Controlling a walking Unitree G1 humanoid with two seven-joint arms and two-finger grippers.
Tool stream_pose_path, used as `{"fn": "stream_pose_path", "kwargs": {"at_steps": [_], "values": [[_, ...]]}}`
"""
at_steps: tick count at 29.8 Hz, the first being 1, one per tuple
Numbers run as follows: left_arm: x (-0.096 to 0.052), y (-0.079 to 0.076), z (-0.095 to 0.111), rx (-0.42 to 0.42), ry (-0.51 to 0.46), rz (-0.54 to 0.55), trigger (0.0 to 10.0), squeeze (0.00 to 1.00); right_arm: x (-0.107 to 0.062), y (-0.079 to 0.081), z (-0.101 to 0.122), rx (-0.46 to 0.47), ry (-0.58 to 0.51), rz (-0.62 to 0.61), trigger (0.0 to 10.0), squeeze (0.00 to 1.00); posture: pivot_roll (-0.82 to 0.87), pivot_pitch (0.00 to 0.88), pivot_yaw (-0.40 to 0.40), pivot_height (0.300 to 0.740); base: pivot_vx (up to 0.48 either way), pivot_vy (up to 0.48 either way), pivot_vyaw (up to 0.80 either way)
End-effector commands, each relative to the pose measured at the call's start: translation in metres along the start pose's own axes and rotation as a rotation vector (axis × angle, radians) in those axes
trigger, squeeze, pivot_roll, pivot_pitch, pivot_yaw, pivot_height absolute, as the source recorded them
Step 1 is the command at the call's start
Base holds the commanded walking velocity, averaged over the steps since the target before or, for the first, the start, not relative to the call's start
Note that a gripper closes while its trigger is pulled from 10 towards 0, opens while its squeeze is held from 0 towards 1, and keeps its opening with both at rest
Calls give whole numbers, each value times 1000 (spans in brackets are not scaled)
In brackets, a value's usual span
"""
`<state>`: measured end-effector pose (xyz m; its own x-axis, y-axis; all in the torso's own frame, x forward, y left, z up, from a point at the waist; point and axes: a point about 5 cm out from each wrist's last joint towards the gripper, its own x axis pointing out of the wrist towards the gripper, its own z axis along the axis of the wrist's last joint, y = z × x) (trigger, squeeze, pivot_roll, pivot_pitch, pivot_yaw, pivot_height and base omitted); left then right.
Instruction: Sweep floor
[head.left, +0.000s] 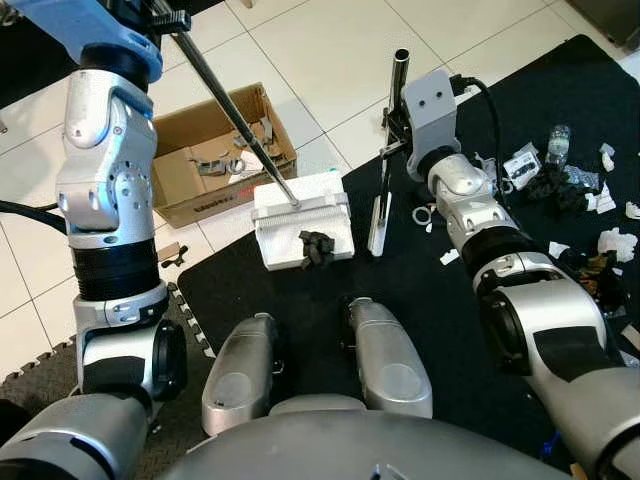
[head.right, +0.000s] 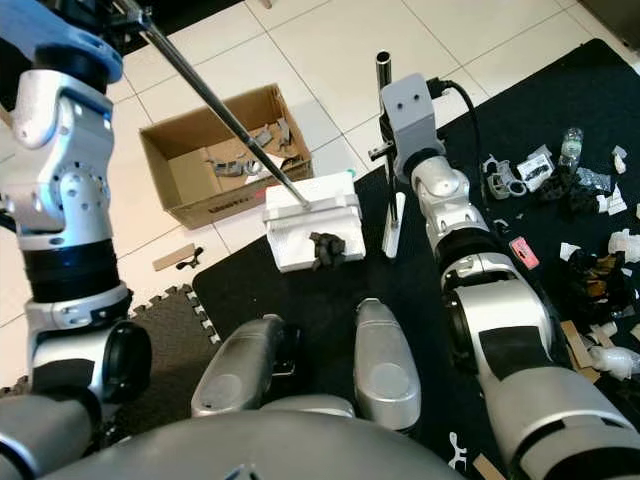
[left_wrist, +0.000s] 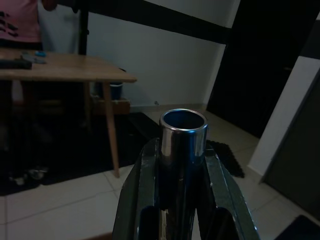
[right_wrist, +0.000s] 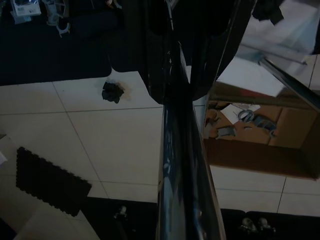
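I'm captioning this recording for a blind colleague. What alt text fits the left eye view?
A humanoid robot looks down at a white dustpan holding a dark clump, its long handle rising to the raised left arm. The right claw grips an upright broom pole beside it, with litter scattered on a black mat.

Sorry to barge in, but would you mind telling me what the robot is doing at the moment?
It is sweeping up. The left gripper holds the long handle of a white dustpan that rests on the edge of a black mat, with a dark scrap already on it. The right gripper holds the handle of a broom standing just beside the pan. More litter lies on the mat to the robot's right, and an open cardboard box sits on the tiles behind the pan.
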<state>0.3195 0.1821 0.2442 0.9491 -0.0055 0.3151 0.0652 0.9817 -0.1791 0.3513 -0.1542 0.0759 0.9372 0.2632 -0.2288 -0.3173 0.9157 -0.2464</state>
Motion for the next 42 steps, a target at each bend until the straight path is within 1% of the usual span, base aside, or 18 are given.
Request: {"fn": "stream_pose_path", "kwargs": {"at_steps": [1, 8, 12, 17, 22, 25, 26, 27, 28, 32, 40, 42], "values": [[3, -2, 24, 53, -107, -9, 10000, 0, 0, 0, 3, -25, -21, -4, 10000, 0, -29, 85, 1, 740, 0, 0, 0], [6, 6, 37, 136, -147, 40, 10000, 0, 0, 0, 2, -23, -18, -3, 10000, 0, -24, 91, 2, 740, 0, 0, 0], [7, 10, 41, 152, -158, 62, 10000, 0, 0, 0, 2, -23, -17, -3, 10000, 0, -22, 91, 2, 740, 0, 0, 0], [8, 18, 49, 200, -188, 108, 10000, 0, 0, 1, 1, -23, -13, -3, 10000, 0, -22, 91, 2, 740, 0, 0, 0], [9, 23, 53, 216, -201, 128, 10000, 0, 0, 0, 1, -23, -11, -3, 10000, 0, -23, 90, 1, 740, 0, 0, 0], [11, 31, 58, 214, -213, 151, 10000, 0, 0, 0, 1, -25, -10, -3, 10000, 0, -23, 91, 0, 740, 0, 0, 0], [11, 31, 58, 214, -213, 151, 10000, 0, 0, 0, 1, -25, -10, -3, 10000, 0, -23, 91, 0, 740, 0, 0, 0], [11, 35, 62, 223, -223, 164, 10000, 0, 0, 0, 1, -25, -9, -4, 10000, 0, -22, 90, 0, 740, 0, 0, 0], [11, 35, 62, 223, -223, 164, 10000, 0, 0, 0, 1, -25, -9, -4, 10000, 0, -22, 90, 0, 740, 0, 0, 0], [13, 43, 66, 257, -238, 191, 10000, 0, 0, 0, 0, -24, -7, -4, 10000, 0, -22, 90, 0, 740, 0, 0, 0], [14, 52, 68, 299, -240, 225, 10000, 0, 0, 0, -1, -24, -3, -5, 10000, 0, -25, 91, 0, 740, 0, 0, 0], [14, 57, 69, 316, -240, 246, 10000, 0, -1, 0, -2, -25, -2, -4, 10000, 0, -25, 91, -1, 740, 0, 0, 0]]}}
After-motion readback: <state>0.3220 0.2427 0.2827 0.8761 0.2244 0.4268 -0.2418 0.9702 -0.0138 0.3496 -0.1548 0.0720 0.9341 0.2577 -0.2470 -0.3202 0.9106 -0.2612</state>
